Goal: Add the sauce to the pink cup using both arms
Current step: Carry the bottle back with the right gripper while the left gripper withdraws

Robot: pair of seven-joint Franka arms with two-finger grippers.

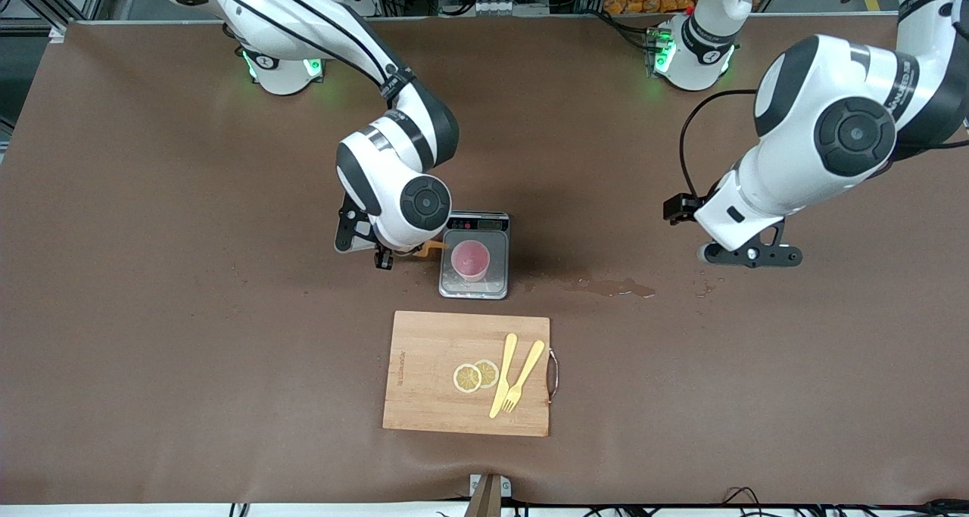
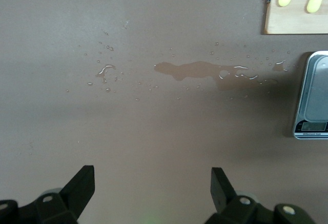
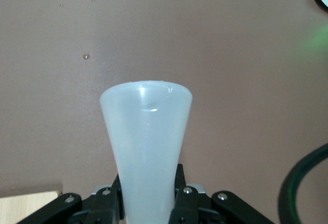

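Observation:
The pink cup stands upright on the grey scale at mid table. My right gripper is beside the scale, toward the right arm's end, mostly hidden under its wrist. It is shut on the sauce bottle, whose orange nozzle points at the cup's rim. In the right wrist view the translucent whitish bottle fills the space between the fingers of the gripper. My left gripper is open and empty over bare table toward the left arm's end; its fingers stand wide apart in the left wrist view.
A wooden cutting board lies nearer the front camera than the scale, with two lemon slices, a yellow knife and a fork. A wet spill lies between the scale and my left gripper, and shows in the left wrist view.

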